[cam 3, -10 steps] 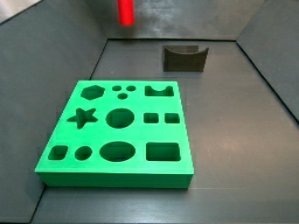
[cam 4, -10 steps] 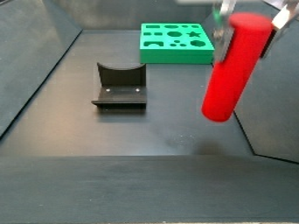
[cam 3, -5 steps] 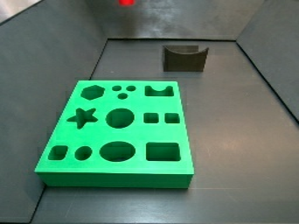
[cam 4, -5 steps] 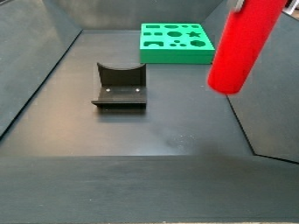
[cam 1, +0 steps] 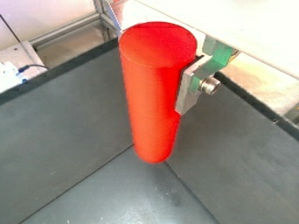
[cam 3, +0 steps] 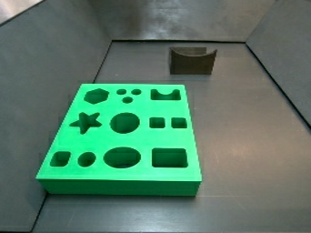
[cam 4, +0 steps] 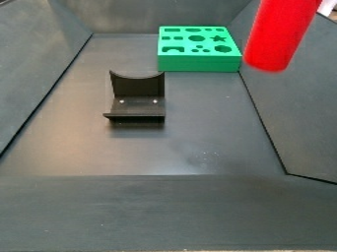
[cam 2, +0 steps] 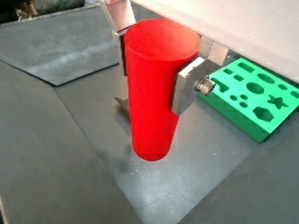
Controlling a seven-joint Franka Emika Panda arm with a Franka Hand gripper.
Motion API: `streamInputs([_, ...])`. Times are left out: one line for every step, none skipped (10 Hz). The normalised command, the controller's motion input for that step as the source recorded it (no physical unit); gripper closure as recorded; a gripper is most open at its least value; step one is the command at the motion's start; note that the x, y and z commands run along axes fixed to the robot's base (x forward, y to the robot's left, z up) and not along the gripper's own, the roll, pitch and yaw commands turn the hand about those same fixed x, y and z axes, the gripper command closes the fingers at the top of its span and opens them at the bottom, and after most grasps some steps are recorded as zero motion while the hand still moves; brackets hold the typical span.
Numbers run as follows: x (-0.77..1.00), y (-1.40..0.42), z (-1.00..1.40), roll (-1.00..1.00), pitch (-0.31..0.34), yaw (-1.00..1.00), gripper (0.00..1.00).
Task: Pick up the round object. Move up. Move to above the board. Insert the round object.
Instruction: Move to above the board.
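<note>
The round object (cam 1: 149, 105) is a smooth bright red cylinder hanging upright, and my gripper (cam 1: 152, 74) is shut on its upper part. In both wrist views a silver finger (cam 2: 187, 87) presses its side, high above the dark floor. A side view shows only the round object's lower end (cam 4: 281, 34), at the top right, well above the floor. It hangs nearer the camera than the board (cam 4: 198, 65) and to its right. The board (cam 3: 122, 187) is a thick green block with star, hexagon, round and square holes. It also shows past the cylinder (cam 2: 260, 114) in a wrist view.
A dark fixture with a curved notch (cam 3: 192, 60) stands on the floor behind the board, and it shows again (cam 4: 134, 98) mid-floor in a side view. Grey walls enclose the dark floor on all sides.
The gripper has risen with the round object. It has left the top of one side view, and in the other only its lower end still shows.
</note>
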Motion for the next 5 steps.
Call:
streamInputs([0.19,-1.00,0.03,0.42,0.414,-0.65,1.00])
streamInputs([0.19,-1.00,0.01,0.43,0.387,-0.61,1.00])
streamInputs([0.18,-1.00,0.01,0.32,0.250,-0.35,1.00])
streamInputs([0.18,-1.00,0.01,0.17,0.130,-0.20,1.00])
streamInputs([0.18,-1.00,0.01,0.11,0.085,-0.13,1.00])
